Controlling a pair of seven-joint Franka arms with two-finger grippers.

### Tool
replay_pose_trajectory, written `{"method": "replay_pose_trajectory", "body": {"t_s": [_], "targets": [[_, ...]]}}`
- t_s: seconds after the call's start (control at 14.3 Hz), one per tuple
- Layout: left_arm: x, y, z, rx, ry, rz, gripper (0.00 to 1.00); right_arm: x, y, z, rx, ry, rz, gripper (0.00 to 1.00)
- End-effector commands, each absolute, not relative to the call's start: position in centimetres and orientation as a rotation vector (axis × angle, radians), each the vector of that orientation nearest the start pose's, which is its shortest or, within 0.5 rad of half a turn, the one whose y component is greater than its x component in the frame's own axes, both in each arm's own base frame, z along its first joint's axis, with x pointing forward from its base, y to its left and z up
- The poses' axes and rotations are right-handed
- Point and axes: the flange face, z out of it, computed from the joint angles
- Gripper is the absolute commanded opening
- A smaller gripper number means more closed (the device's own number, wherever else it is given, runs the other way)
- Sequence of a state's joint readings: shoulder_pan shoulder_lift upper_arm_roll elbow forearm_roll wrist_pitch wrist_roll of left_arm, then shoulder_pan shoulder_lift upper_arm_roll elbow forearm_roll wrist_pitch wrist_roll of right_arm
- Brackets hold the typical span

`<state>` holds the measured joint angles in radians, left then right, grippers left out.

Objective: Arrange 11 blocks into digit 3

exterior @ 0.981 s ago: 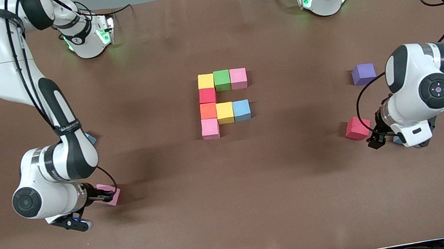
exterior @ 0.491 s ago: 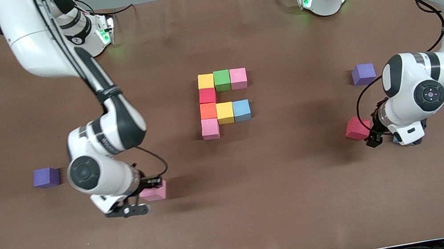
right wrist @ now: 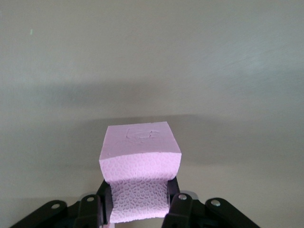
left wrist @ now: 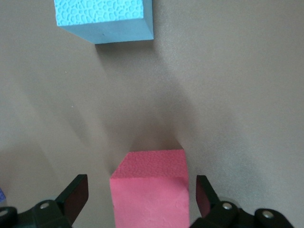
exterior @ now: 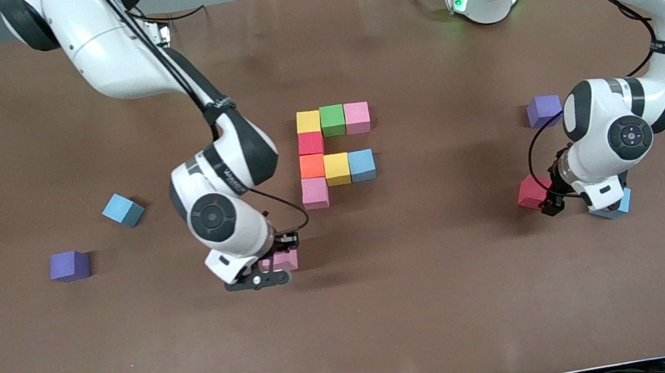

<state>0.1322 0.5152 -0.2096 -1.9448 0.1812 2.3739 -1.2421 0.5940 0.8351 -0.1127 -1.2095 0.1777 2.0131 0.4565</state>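
Front view shows the right gripper (exterior: pixel 275 265), clenched on a pink cube (exterior: pixel 285 260), now carried near the unfinished digit 3 (exterior: pixel 333 152) mid-table, while the left gripper (exterior: pixel 560 197) hangs spread around a red cube (exterior: pixel 530 191).

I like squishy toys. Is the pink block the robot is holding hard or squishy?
Probably squishy: the pink block looks pinched narrower between the right hand fingers, with a pebbly foam-like surface. Likely light too. Flat sides, so it shouldn't roll.
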Motion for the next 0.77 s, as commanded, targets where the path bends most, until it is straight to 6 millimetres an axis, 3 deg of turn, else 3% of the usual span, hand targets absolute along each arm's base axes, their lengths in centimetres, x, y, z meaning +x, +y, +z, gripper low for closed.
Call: {"method": "replay_pose_trajectory", "body": {"t_s": [0.0,0.28,0.35,0.49,0.7], "targets": [[60.5,-4.3,20.7,-2.686,-1.555,0.042,0.89,64.4,40.2,26.2,-3.075,0.005,0.142,0.4],[61.4,-4.8,21.9,-2.694,-1.575,0.004,0.25,62.6,43.1,26.0,-3.069,-0.053,0.165,0.4],[62.0,-5.0,22.7,-2.705,-1.577,-0.017,0.13,62.2,43.7,25.7,-3.072,-0.062,0.17,0.4],[63.5,-5.7,24.8,-2.732,-1.576,-0.074,0.02,61.8,44.1,25.4,-3.075,-0.071,0.185,0.4],[64.9,-8.3,28.1,-2.785,-1.55,-0.107,0.02,61.3,44.8,25.1,-3.058,-0.064,0.21,0.4]]}}
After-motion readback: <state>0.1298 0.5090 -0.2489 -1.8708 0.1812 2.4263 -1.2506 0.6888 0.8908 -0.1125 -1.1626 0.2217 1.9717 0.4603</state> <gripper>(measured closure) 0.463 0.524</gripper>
